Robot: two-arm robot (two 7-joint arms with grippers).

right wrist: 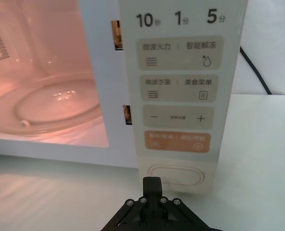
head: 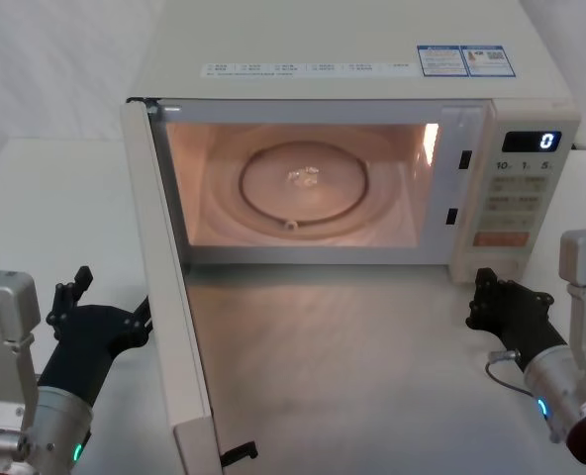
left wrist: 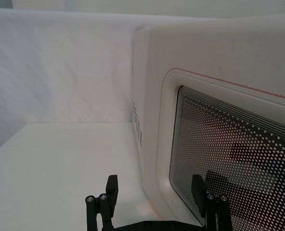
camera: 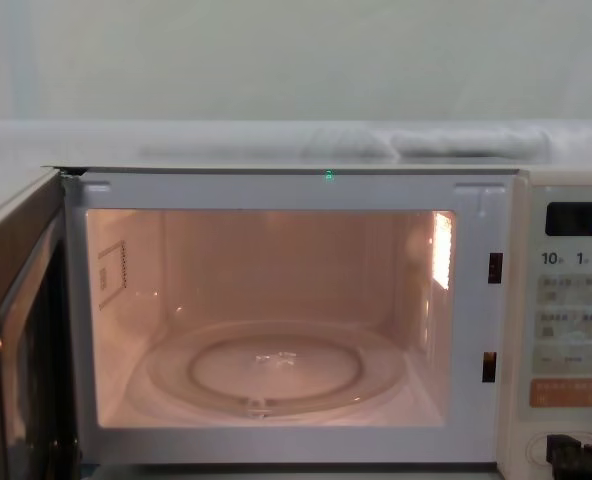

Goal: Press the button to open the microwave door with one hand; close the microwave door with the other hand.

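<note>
I have the door (head: pixel 174 297) nearest me in the head view, swung fully out on its left hinge so it juts toward the robot, edge-on. Behind it the microwave (head: pixel 352 49) sits on the white worktop (head: pixel 372 376) with its cavity lit pink and the glass turntable (head: pixel 303 183) bare. My left pincer (head: pixel 80 297) hovers just outside the door's outer face, to the door's left; in the left wrist view its fingers (left wrist: pixel 111 190) stand wide apart, one of them in front of the dotted window (left wrist: pixel 239 159), whether touching it I cannot tell. My right pincer (head: pixel 491 297) is low before the control panel (head: pixel 516 198), fingers drawn together to a narrow tip gripping nothing, just in front of the button (right wrist: pixel 176 175) at the panel's foot, under the orange key (right wrist: pixel 176 141). The display (head: pixel 531 141) reads 0.
</note>
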